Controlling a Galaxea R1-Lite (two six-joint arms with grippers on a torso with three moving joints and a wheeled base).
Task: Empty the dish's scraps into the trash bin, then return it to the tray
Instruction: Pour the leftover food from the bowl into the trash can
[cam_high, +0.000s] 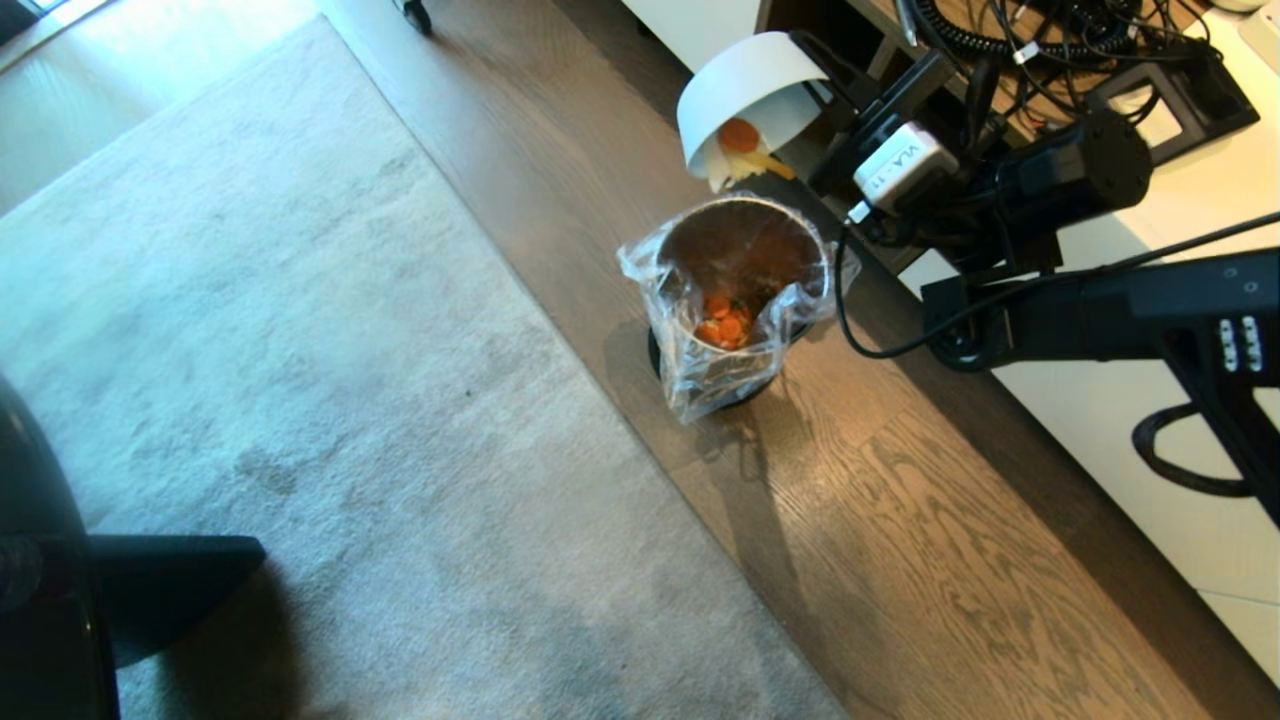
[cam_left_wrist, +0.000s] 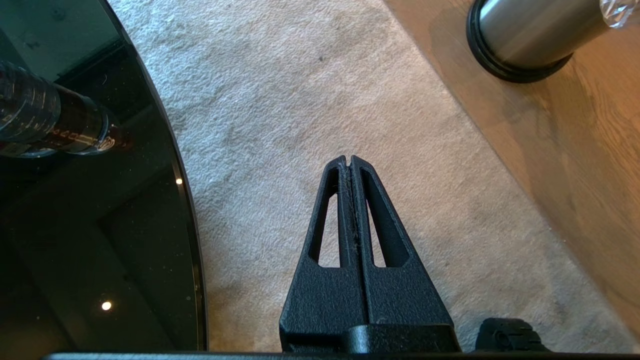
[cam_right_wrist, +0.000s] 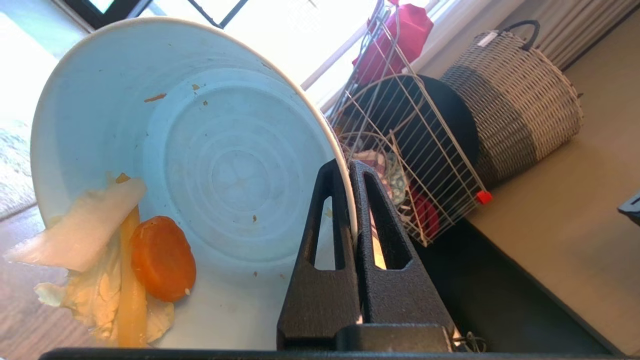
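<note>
Right hand (cam_right_wrist: 350, 167) clamps the rim of the dish (cam_high: 745, 95), one finger inside and one outside, holding the white bowl tipped on its side in the upper centre of the head view with its mouth angled down toward the trash bin (cam_high: 742, 300). The bin stands directly below and slightly toward the bottom of the frame from the bowl's lip, so what slides out should fall into the bag-lined opening. Orange pieces already lie inside the bin. Some scraps (cam_right_wrist: 125, 265) cling at the low edge of the bowl: one carrot round, a pale yellow strip and white peel overhanging the rim. Judged from this, the pour is unfinished and a steeper tilt or a shake looks needed before the dish goes back. The tray cannot be made out with certainty.

Left hand (cam_left_wrist: 350, 162) hangs clenched and empty over the pale carpet (cam_high: 250, 330), well apart from the bin, whose steel base shows in the upper right corner of its own view. The right arm is plainly the nearer one.

The bin sits on a wood-plank floor (cam_high: 900, 520) beside the carpet's edge. A white tabletop (cam_high: 1150, 400) runs along the right of the head view. A woven basket (cam_right_wrist: 520, 100) and a wire rack (cam_right_wrist: 410, 150) stand behind the bowl.
</note>
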